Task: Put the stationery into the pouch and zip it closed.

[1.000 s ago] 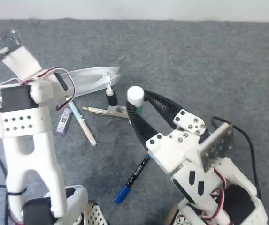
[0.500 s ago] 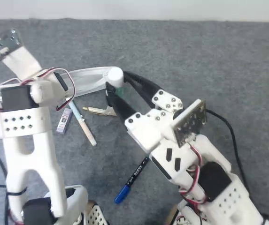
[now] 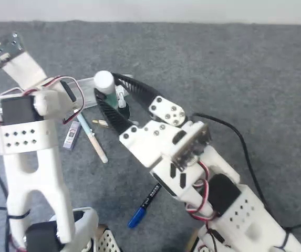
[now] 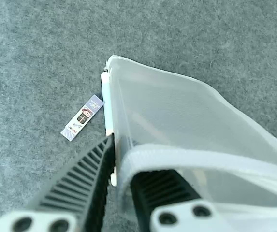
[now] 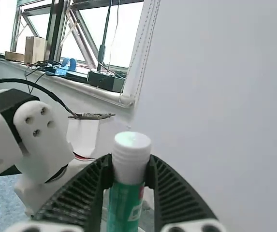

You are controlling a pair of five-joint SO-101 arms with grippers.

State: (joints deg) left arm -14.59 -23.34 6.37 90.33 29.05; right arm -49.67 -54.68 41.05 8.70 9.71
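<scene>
While the glue stick [image 5: 126, 193] is being clamped between the black ribbed fingers [image 5: 177, 203] of the right pincer [image 5: 128, 164], its smooth white cap and green barrel are being shown close up in the right wrist view. In the high view the stick is being held over the pouch [image 3: 89, 86], close beside the left arm. Finer detail is being given by the left wrist view: the pouch's thick hemmed edge is being pinched by the left pincer [image 4: 123, 159], and the pouch is being shown as soft, translucent white material with a rounded corner. A slim white pen [image 4: 107, 96] is being partly covered by the pouch, and a small printed packet [image 4: 82, 123] is being shown nearby on the grey, felt-like surface [image 4: 27, 58]. A blue-capped marker [image 3: 147, 199] is being shown in the high view, well apart from the pouch.
</scene>
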